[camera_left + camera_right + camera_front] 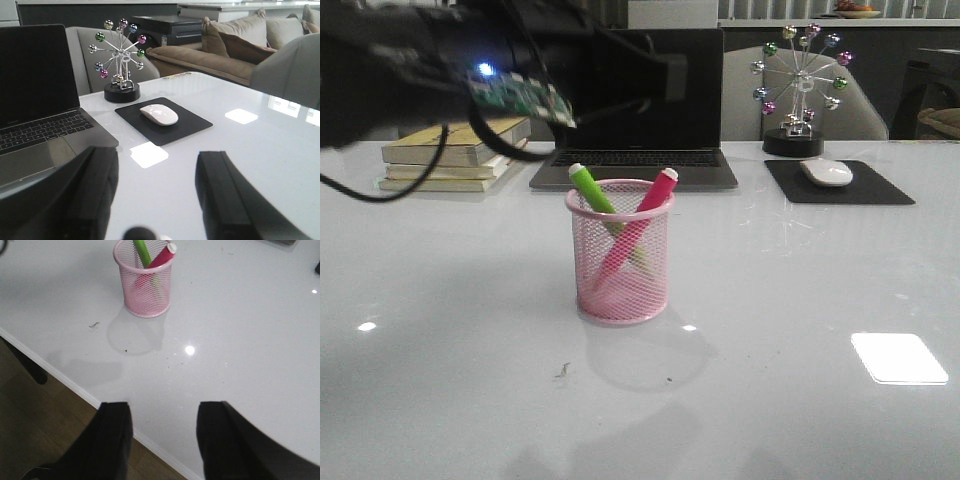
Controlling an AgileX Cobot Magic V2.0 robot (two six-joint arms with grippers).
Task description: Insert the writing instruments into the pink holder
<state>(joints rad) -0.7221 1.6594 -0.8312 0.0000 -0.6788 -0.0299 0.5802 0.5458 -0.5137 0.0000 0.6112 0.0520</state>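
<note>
**A:** What is seen on the table (440,400)?

**B:** A pink mesh cup (620,252) is set upright near the middle of the white table, in front of an open laptop (638,105). Two markers are held inside it. The green marker (592,189) is leaned toward the left, the pink marker (655,193) toward the right, and they are crossed inside the mesh. Each is topped by a small white end, raised above the rim.

**A:** And the grippers?

**B:** The left gripper (156,200) is seen in its wrist view with both dark fingers spread wide apart; nothing is held between them. It is pointed toward a white mouse (159,114) on a black pad (195,122) and a small ferris-wheel ornament (120,55). In the front view, the left arm (430,70) is shown as a large dark shape raised at upper left, well apart from the cup.

**A:** The right one?

**B:** The right gripper (162,440) is also widely parted and empty. It is held over the table's near edge, with wooden floor (30,440) visible beneath, and the cup is seen well ahead of it.

**A:** Anything else?

**B:** A stack of books (455,155) is placed at the far left, beside the laptop.
</note>
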